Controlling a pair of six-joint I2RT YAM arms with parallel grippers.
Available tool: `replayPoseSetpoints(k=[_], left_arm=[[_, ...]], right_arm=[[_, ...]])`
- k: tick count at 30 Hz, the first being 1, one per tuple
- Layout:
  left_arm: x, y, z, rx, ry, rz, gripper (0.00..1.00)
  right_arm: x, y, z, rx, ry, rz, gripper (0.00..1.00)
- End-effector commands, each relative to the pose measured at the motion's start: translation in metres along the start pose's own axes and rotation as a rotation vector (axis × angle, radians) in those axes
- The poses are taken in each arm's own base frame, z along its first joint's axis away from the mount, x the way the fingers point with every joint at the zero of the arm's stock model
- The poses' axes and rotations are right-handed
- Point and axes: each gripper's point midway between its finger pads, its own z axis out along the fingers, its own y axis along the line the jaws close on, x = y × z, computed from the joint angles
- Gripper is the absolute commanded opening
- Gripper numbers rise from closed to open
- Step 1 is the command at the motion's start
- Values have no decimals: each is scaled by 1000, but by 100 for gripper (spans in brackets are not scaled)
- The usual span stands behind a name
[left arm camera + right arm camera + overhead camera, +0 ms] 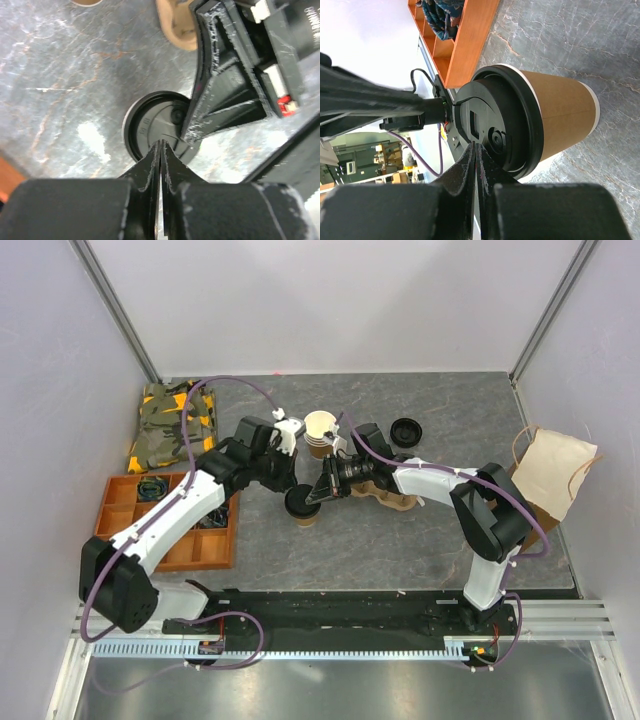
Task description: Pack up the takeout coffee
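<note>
Directly over lid [156, 122], left claw [160, 143] (closed).

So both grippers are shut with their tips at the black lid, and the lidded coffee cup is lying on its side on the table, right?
Not quite: the coffee cup stands upright on the table, as the top external view shows, its black lid facing up. The left gripper and right gripper are shut with their tips at the lid.

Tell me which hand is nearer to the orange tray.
Left. The left hand is at the black lid of the coffee cup, on the side toward the orange tray; the right hand reaches the same lid from the far side.
</note>
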Motion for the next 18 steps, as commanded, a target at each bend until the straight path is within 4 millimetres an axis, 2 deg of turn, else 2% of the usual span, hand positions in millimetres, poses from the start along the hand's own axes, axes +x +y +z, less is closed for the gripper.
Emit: replayPoseSetpoints(k=[1, 5, 7, 10, 14, 18], left_arm=[[0, 16, 4, -94, 56, 110, 6], [12, 19, 15, -105, 118, 113, 8], [10, 18, 13, -101, 123, 120, 8], [-1, 14, 4, -89, 94, 141, 8], [-26, 6, -18, -80, 1, 168, 8], [-38, 3, -31, -89, -31, 185, 8]], right_arm=[[19, -56, 4, 194, 26, 63, 9], [20, -58, 3, 202, 27, 61, 9], [20, -58, 3, 203, 29, 58, 9], [19, -57, 2, 203, 26, 58, 9], [19, -58, 3, 205, 25, 59, 9], [19, -57, 3, 203, 23, 58, 9]])
